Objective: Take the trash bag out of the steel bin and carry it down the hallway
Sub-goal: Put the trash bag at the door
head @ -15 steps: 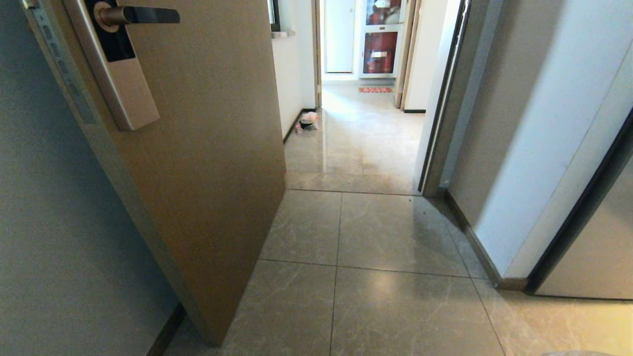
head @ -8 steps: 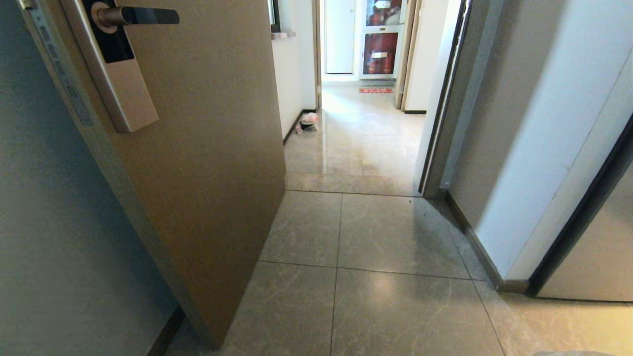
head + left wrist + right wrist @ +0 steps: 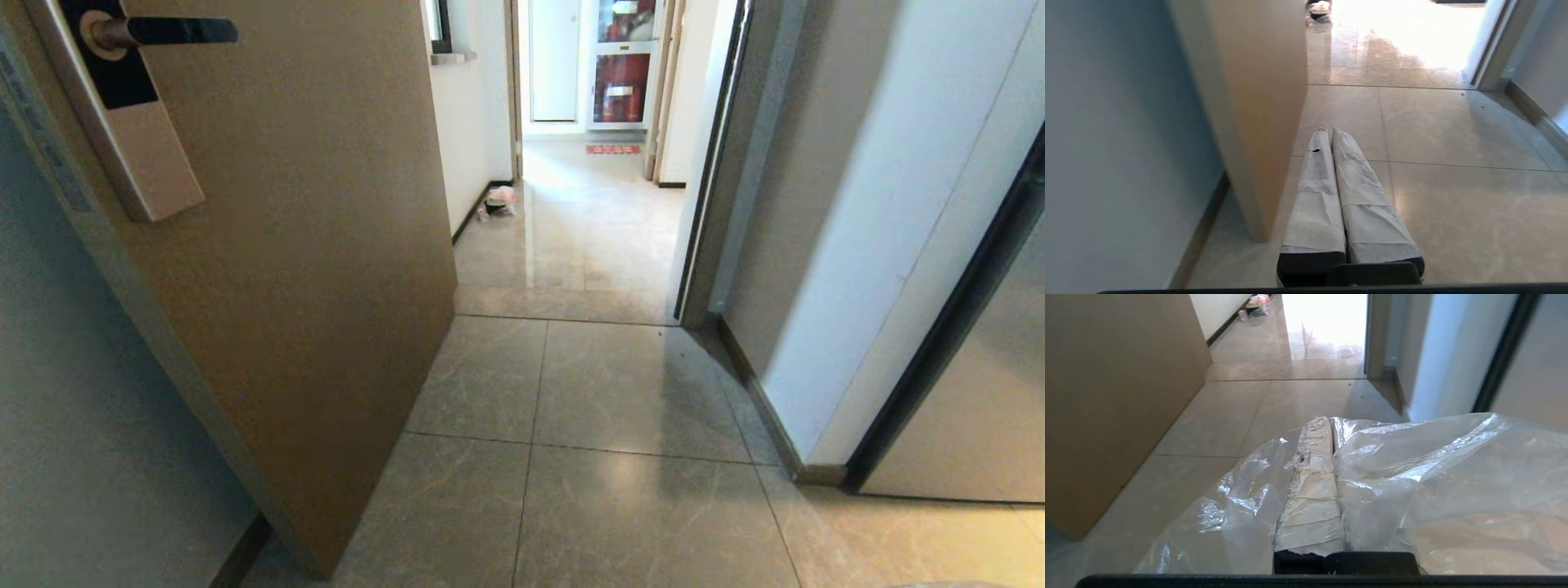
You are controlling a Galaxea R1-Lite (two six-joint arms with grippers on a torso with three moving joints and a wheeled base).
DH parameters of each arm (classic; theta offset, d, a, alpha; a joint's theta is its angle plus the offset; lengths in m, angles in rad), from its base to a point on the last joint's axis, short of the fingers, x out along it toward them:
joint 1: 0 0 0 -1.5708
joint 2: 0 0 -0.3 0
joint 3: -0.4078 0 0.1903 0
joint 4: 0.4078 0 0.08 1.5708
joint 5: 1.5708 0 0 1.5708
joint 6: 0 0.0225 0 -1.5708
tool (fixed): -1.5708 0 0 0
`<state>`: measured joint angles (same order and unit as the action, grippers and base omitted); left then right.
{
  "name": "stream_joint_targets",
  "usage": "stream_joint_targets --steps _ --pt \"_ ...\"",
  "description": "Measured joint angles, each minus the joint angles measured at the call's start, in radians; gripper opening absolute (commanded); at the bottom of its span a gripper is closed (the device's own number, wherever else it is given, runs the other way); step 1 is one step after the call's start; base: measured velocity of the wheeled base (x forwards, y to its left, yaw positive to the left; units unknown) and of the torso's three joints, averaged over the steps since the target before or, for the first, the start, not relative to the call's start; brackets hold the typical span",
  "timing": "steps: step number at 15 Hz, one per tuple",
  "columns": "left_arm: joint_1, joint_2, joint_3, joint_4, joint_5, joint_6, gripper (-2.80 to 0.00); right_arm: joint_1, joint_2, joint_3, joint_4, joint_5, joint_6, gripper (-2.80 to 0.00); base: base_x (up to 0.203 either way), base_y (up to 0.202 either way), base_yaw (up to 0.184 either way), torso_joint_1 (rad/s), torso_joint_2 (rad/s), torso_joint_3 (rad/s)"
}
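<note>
In the right wrist view the trash bag (image 3: pixel 1412 477), thin, crinkled and translucent, is pinched in my right gripper (image 3: pixel 1331 421), which is shut on it. The plastic drapes over one taped finger and billows to both sides. Only a sliver of the bag (image 3: pixel 955 583) shows at the head view's bottom edge. My left gripper (image 3: pixel 1329 130) is shut with nothing in it, hanging above the floor beside the door edge. The hallway (image 3: pixel 571 237), with glossy beige tiles, runs ahead past the doorway. The steel bin is out of view.
An open tan door (image 3: pixel 286 245) with a lever handle (image 3: pixel 163 31) stands close on the left. A white wall corner (image 3: pixel 857 286) and a dark door frame (image 3: pixel 702 163) bound the right. A small pink bag (image 3: pixel 498 200) lies by the hallway's left baseboard.
The whole head view has shifted to the left, so the camera has moved. The door, the doorway and the pink bag keep their places relative to each other.
</note>
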<state>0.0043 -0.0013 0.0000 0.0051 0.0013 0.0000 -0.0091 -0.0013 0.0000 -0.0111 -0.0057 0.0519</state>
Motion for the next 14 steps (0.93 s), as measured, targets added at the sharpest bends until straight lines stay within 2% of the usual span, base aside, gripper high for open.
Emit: stream_joint_targets --steps 4,13,14 --pt "0.0 0.0 0.0 0.001 0.0 -0.003 -2.8 0.0 0.0 0.0 0.001 0.0 0.0 -2.8 0.0 -0.143 -0.003 0.002 0.0 -0.001" --pt "0.0 0.0 0.0 0.001 0.0 0.0 -2.8 0.0 0.0 0.0 0.0 0.0 0.0 -2.8 0.0 0.0 0.0 0.0 0.0 0.0" --pt "0.0 0.0 0.0 0.001 0.0 -0.003 -2.8 0.0 0.0 0.0 0.0 0.0 0.0 -2.8 0.149 0.0 0.0 0.005 0.0 0.002"
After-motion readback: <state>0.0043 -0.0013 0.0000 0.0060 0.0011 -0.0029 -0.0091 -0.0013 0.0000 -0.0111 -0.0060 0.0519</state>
